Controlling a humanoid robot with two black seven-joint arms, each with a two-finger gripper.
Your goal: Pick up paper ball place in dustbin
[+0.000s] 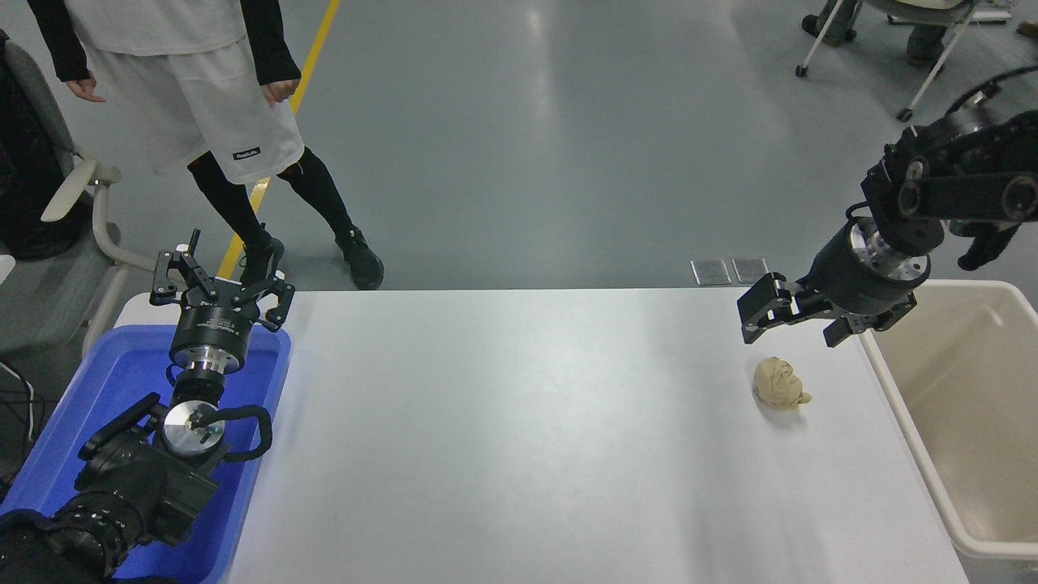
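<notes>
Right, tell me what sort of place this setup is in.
Probably a robotics lab or test hall: a grey sealed floor with a yellow lane line, a white table flanked by a blue bin and a dustbin, and a person standing by.

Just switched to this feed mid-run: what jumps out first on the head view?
The tan paper ball lies alone on the white table toward its right side, with the right gripper hanging well above it, jaws open and empty. The cream dustbin stands at the table's right edge, close beside the ball. The left gripper is parked over a blue bin at the lower left, and a person stands beyond the far edge.
</notes>
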